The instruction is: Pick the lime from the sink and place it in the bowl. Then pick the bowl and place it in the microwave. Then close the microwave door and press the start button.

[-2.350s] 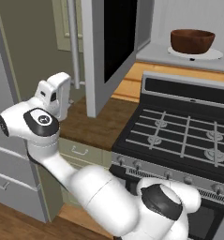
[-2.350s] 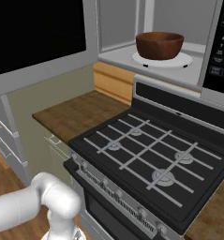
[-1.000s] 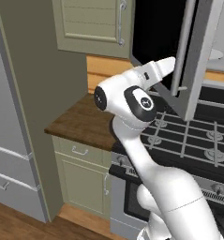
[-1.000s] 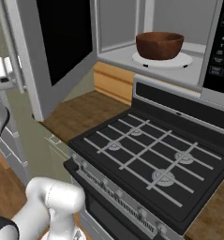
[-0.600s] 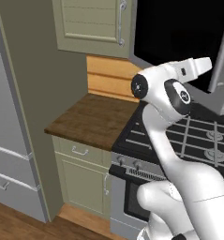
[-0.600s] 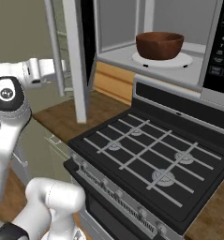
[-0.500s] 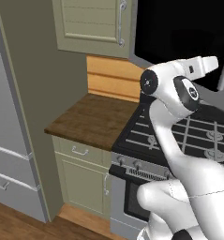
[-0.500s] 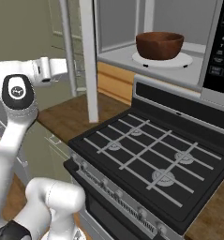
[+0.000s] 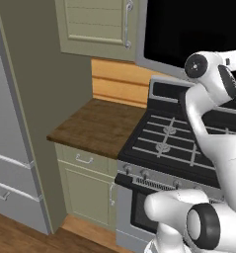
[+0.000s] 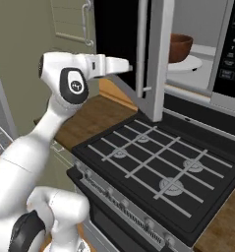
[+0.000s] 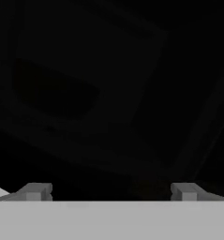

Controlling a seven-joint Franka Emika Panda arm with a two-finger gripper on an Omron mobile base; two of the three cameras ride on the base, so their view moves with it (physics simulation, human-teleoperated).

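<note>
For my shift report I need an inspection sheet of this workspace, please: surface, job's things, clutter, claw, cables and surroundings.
Surface: wooden counter beside a black range; nothing seen on either.
Job's things: bowl sits on a white plate inside the microwave; door partly shut, not latched. Whether the lime is in the bowl cannot be told.
Clutter: nothing seen.
Claw: claw open, holding nothing, close against the door's black glass.
Cables: nothing seen.
Surroundings: green-grey cabinet above the counter, a drawer and a cabinet door below it, a wood floor.
</note>
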